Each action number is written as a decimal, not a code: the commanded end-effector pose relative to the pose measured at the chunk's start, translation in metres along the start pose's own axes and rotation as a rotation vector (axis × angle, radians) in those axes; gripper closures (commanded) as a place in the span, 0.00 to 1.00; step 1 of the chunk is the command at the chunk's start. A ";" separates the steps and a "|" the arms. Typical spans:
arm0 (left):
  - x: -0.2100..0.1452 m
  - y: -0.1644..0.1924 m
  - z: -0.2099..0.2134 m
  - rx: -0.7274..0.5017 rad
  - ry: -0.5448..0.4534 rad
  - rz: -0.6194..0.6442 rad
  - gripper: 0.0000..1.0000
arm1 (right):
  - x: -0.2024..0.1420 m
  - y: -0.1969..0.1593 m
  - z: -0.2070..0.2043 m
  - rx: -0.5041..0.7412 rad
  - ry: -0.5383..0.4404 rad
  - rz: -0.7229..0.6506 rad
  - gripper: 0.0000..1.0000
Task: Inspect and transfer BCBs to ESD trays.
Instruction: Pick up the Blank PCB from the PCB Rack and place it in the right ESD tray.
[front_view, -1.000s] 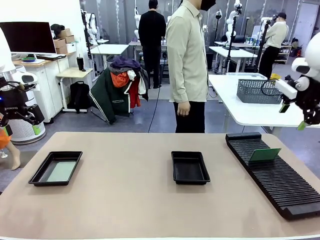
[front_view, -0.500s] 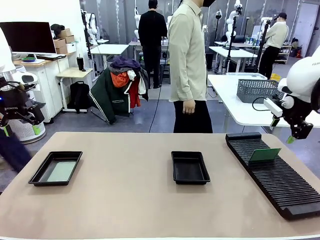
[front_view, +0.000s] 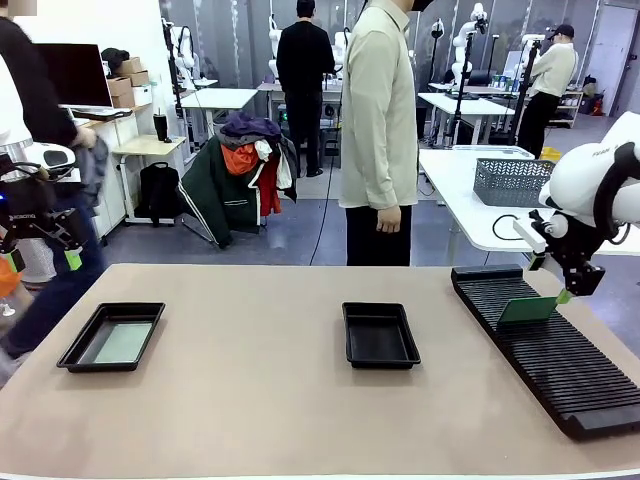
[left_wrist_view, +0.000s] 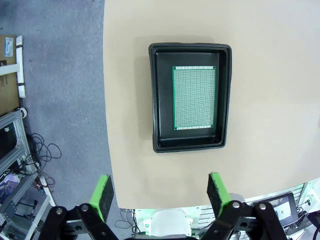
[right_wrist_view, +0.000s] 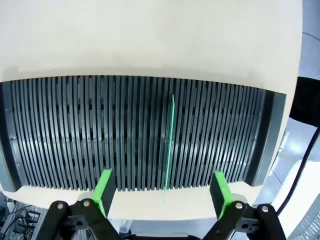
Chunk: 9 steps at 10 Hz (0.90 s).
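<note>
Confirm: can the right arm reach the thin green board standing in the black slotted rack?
Probably yes: the right gripper hangs open over the thin green board, edge-on between its fingers; neighbouring slots of the black rack hold nothing.

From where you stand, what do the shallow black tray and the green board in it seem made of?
Shallow black rectangular tray: probably moulded plastic, slight sheen on its rounded rim. Thin green rectangular board: likely circuit-board laminate, matte, with a fine dot grid.

**Green board rests in black tray**

A thin rectangular green perforated board lies flat inside a shallow black plastic tray on the beige tabletop, near its edge. The left gripper hovers above, green-padded fingers spread wide.
</note>
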<state>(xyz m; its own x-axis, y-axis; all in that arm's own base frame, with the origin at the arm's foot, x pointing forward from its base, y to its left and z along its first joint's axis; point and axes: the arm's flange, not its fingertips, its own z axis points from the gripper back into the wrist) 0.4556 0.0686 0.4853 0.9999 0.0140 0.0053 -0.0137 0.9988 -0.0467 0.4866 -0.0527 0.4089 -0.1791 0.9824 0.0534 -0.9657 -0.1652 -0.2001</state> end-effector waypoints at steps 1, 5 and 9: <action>0.000 0.000 -0.002 -0.005 -0.010 0.003 0.00 | -0.010 0.000 -0.019 -0.018 -0.017 0.015 0.00; 0.000 0.000 -0.002 -0.005 -0.010 0.003 0.00 | -0.018 -0.004 -0.047 -0.009 -0.038 0.008 0.00; 0.000 0.000 -0.002 -0.005 -0.010 0.003 0.00 | -0.018 -0.001 -0.057 0.017 -0.029 -0.012 0.00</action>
<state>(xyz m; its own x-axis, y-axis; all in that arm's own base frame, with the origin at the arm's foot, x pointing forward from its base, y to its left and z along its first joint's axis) 0.4556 0.0686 0.4853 0.9999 0.0140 0.0053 -0.0137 0.9988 -0.0467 0.5000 -0.0613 0.3559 -0.1572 0.9848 0.0744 -0.9767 -0.1439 -0.1594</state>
